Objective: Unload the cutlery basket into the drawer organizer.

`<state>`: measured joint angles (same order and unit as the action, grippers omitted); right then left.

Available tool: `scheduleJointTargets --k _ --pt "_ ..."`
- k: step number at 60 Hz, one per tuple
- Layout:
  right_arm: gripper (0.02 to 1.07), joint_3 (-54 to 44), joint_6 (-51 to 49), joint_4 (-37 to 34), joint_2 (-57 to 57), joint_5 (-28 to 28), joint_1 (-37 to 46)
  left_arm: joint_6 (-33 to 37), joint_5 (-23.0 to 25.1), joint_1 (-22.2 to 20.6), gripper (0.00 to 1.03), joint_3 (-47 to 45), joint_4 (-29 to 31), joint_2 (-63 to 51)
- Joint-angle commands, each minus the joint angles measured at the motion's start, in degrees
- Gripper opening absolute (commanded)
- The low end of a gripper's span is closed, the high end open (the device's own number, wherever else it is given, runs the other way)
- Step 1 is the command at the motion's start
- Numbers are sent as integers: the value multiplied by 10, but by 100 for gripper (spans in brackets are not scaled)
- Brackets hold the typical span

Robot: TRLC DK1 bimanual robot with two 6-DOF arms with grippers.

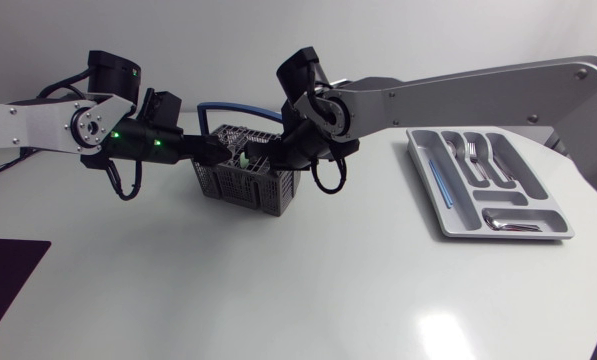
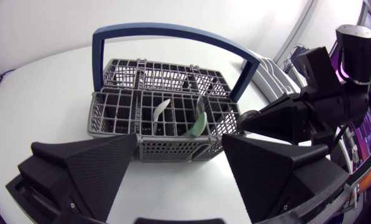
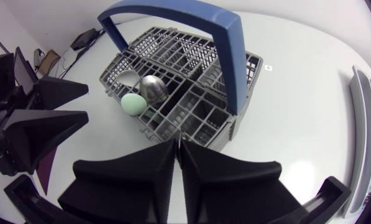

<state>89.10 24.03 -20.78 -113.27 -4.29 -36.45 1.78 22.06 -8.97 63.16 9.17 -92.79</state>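
**Cutlery basket**: grey plastic lattice, boxy, divided into square cells, with a blue arched handle over its middle. It stands mid-bench on the white, glossy bench.

**Contents:**
- A pale green plastic spoon
- A polished metal spoon
- A white piece, its kind not clear

All three stand in cells near the basket's middle, long axis roughly upright and leaning a little. The two spoons have their bowls above the rim.

**Left claw**: matte black wedges spread wide, holding nothing. It sits at the basket's left end, with the basket lying ahead of the open fingers, apparently untouched.

**Right claw**: wedges pressed together to a thin seam, nothing gripped. Its tip is at the basket's right side, with the spoon bowls ahead of it and slightly lower.

**Judgement:** the right arm looks better placed to lift a spoon. Its claw would first have to part, then come down over an upright handle. The left claw seems set to steady the basket.

**Drawer organizer**: grey moulded tray with long slots, well apart to the right. It already holds forks and a spoon.
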Motion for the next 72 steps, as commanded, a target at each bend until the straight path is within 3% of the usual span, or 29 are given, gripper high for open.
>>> scheduleJointTargets --k 1,52,72 --pt "8 -2 12 6 -2 3 -6 15 4 -3 96 -8 0 -8" --pt "8 -24 12 -37 146 -16 -8 17 4 -5 96 -22 -9 -7" --pt "8 -120 3 -44 258 -11 14 13 4 -10 96 -19 -9 -7"
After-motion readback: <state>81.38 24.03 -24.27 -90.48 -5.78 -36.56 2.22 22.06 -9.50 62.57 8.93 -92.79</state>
